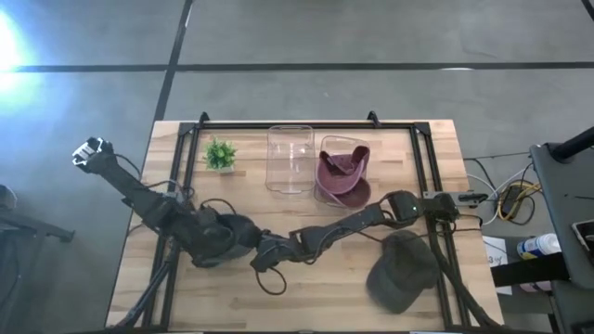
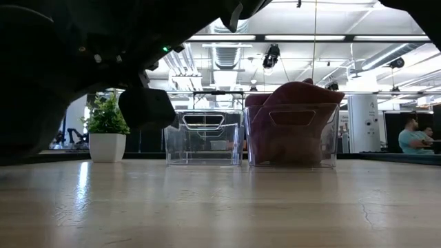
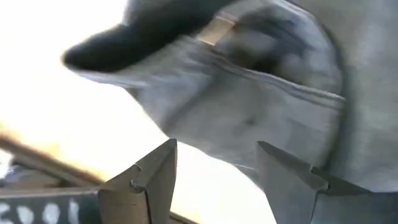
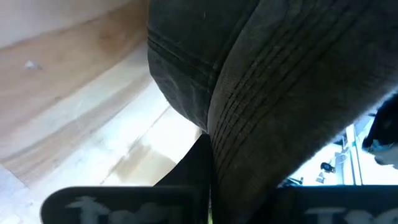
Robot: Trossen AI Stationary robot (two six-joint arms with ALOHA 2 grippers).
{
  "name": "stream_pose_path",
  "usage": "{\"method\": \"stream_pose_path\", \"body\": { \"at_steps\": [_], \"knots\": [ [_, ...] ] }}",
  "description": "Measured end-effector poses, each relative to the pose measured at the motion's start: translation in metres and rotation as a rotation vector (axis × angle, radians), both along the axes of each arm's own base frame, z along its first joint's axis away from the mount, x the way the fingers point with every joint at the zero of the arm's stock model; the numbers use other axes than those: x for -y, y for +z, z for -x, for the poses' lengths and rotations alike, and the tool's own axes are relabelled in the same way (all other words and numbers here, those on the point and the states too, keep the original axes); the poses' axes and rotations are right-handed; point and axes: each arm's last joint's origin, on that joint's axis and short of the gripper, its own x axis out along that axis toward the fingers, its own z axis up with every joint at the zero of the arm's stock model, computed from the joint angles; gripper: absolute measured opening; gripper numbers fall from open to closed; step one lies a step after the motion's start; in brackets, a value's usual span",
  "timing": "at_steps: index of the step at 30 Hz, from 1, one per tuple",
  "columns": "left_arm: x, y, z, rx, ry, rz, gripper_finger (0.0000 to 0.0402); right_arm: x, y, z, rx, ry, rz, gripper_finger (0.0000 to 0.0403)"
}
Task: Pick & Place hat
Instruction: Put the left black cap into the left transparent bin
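Note:
A dark grey hat (image 4: 186,62) hangs over the table's near left middle, with my right gripper (image 1: 266,257) shut on it. In the high view it merges with the dark mass (image 1: 223,239) where both arms meet. My left gripper (image 3: 217,180) stands open just above the hat (image 3: 249,93), a finger on either side, touching nothing. A second, olive hat (image 1: 399,269) lies flat on the table at the near right. A maroon hat (image 1: 342,174) sits in the right clear bin (image 2: 293,127). My right gripper pinches the dark hat's stitched brim (image 4: 239,149) between its shut fingers (image 4: 196,177). It reaches in from the table's right, slanting a little downward. The crown (image 4: 180,81) lies beyond the fingertips. The contact itself is hidden by the brim.
An empty clear bin (image 1: 290,158) stands at the far middle, left of the bin with the maroon hat. A small potted plant (image 1: 220,153) is at the far left. A black frame (image 1: 422,148) runs along the table's edges. People sit in the room beyond (image 2: 412,134).

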Motion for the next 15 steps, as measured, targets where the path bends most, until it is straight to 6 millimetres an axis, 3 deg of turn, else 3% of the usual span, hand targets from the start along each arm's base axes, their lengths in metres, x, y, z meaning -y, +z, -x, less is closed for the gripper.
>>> {"method": "stream_pose_path", "body": {
  "at_steps": [6,15],
  "knots": [
    [-0.008,-0.013,0.007,0.016,0.055,-0.064,0.0211,0.005,0.0,-0.001,-0.005,-0.004,0.005,0.0013],
    [-0.008,-0.067,0.008,0.027,0.025,-0.043,0.0211,0.01,-0.003,-0.004,-0.009,0.046,-0.028,0.0013]
  ]
}}
